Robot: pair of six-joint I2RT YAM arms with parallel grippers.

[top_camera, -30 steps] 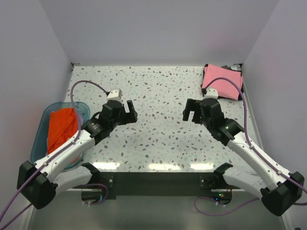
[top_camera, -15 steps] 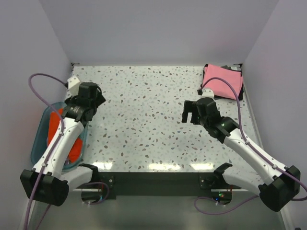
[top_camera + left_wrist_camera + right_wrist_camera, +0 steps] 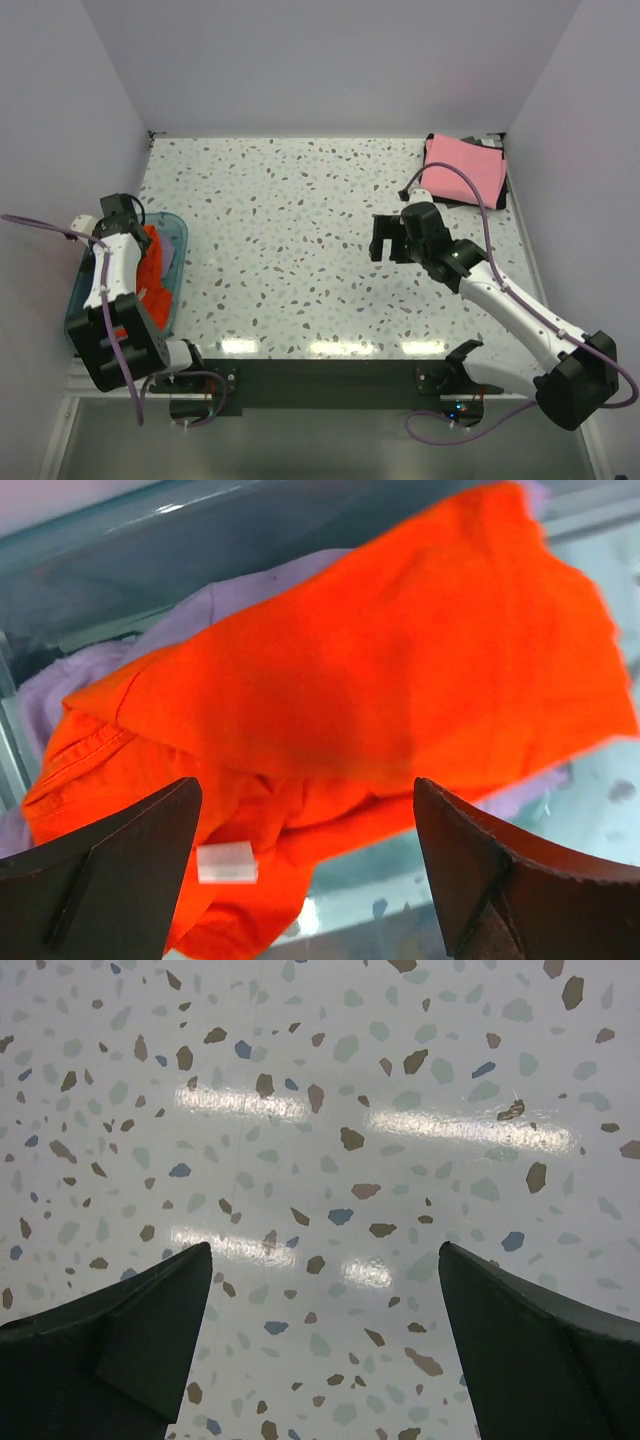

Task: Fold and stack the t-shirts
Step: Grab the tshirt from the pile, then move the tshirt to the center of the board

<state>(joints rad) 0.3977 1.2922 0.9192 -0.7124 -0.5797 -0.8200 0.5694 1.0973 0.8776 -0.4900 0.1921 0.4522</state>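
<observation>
Speckled terrazzo tabletop, walled in by plain pale panels on 3 sides, carries 2 arms and 3 shirts.

At the left edge sits a translucent teal basin, and it holds 2 of the t-shirts: the orange-red shirt lies crumpled on top, and the lavender shirt shows beneath it along the far side and at the edges. A small white label shows on a fold of the orange cloth.

The left gripper hangs over the basin, pointing down at the orange-red shirt, its jaws spread wide and holding nothing (whether the tips touch the cloth cannot be told from the wrist view).

The right gripper hovers above bare table right of centre, jaws likewise wide apart and empty, with only speckled surface between them in its wrist view.

The pink shirt lies folded flat in the far right corner, well apart from both grippers, resting on something dark that peeks out at its right edge.
</observation>
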